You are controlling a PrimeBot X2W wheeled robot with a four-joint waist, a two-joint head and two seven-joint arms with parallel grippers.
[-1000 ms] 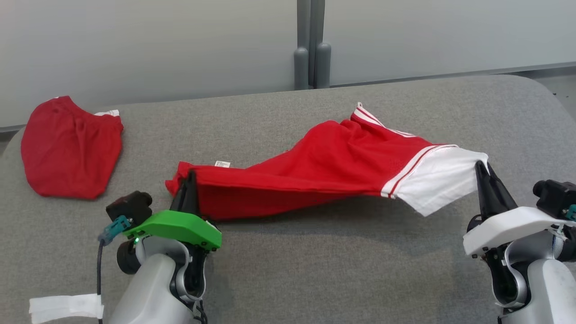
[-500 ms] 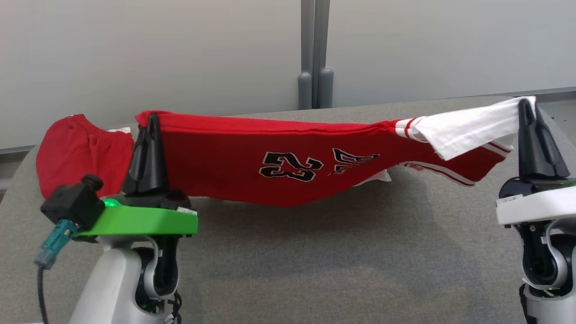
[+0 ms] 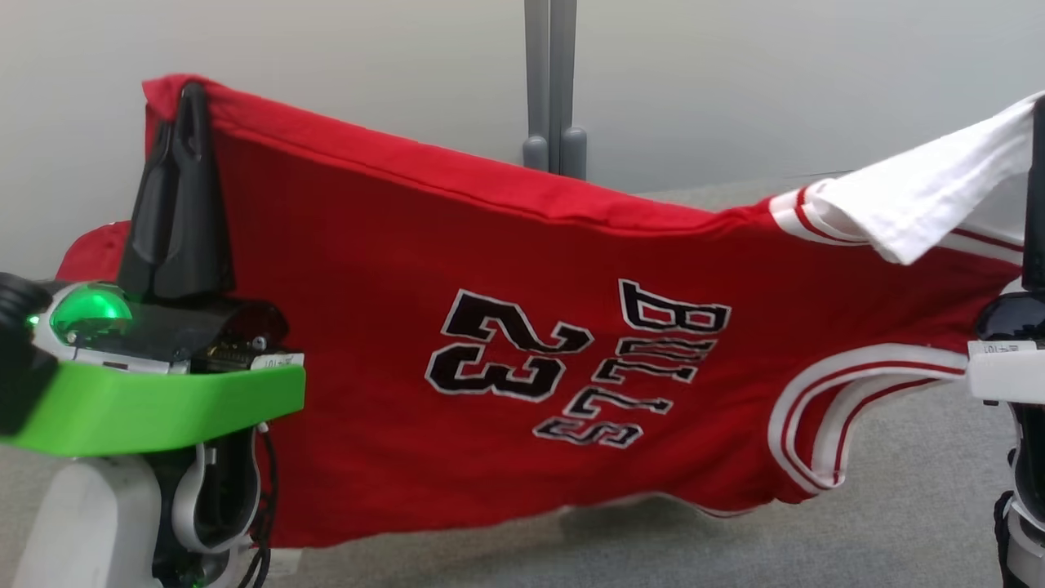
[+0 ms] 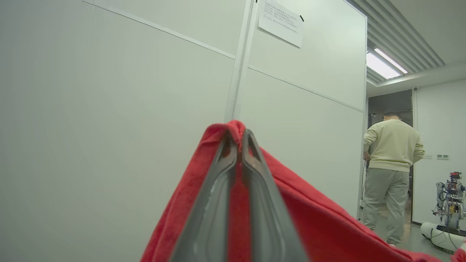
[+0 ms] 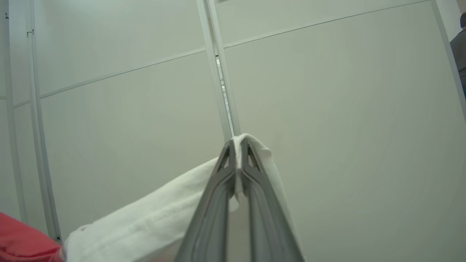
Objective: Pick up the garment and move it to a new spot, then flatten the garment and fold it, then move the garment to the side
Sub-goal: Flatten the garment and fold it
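The garment (image 3: 506, 278) is a red basketball jersey with black lettering and white trim, hanging spread in the air above the grey table (image 3: 898, 523). My left gripper (image 3: 192, 91) is shut on its red upper left corner, seen close in the left wrist view as red cloth (image 4: 309, 218) pinched by the left gripper (image 4: 238, 136). My right gripper (image 5: 236, 145) is shut on the white cloth (image 5: 145, 225) of the jersey's other end; in the head view that white end (image 3: 922, 200) rises toward the right gripper (image 3: 1038, 110) at the frame's edge.
A second red garment (image 3: 94, 253) lies on the table behind my left arm. A pale partition wall with a grey post (image 3: 549, 82) stands behind the table. A person (image 4: 391, 174) stands far off to the right, near another robot (image 4: 449, 207).
Both grippers have lifted the jersey from the table high into the air, so it now hangs open with its lettering showing. The head camera has tilted up too.
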